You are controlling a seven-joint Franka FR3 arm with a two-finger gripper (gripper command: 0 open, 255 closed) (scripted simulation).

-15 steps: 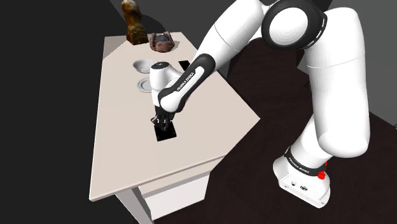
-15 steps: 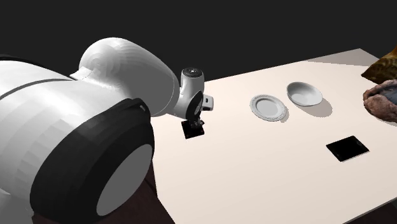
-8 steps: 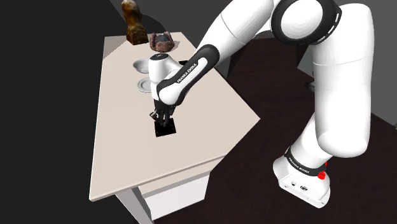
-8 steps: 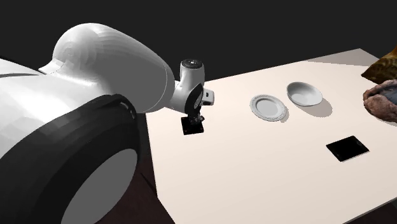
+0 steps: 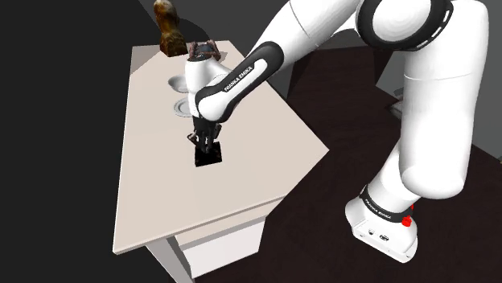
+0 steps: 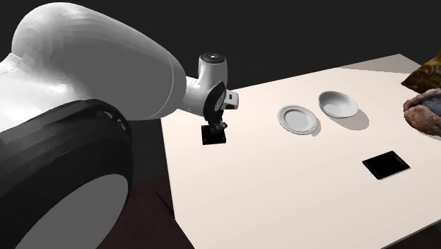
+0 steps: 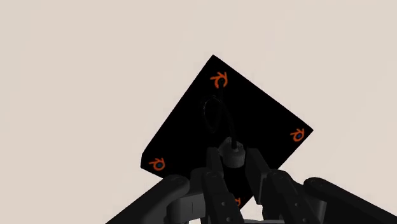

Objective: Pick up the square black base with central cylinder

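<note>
The square black base (image 7: 248, 118) has orange marks at its corners and a small upright cylinder (image 7: 231, 151) at its centre. My gripper (image 7: 233, 160) is shut on that cylinder, a finger pressing each side. In the shoulder view the base (image 5: 208, 156) hangs under the gripper (image 5: 205, 145) just above the pale table (image 5: 161, 201). The second exterior view shows the base (image 6: 213, 135) below the gripper (image 6: 216, 127), near the table's (image 6: 283, 198) left edge. Whether it still touches the tabletop is hard to tell.
A white plate (image 6: 297, 119) and a white bowl (image 6: 338, 104) sit farther along the table. A second flat black square (image 6: 386, 165) lies toward the second exterior view's right. Brown objects (image 5: 168, 28) (image 5: 205, 52) stand at the far end. The floor is dark.
The gripper has risen with the base clasped by its cylinder. Both have shifted upward in the two exterior views, and the arm's upper links have swung higher.
</note>
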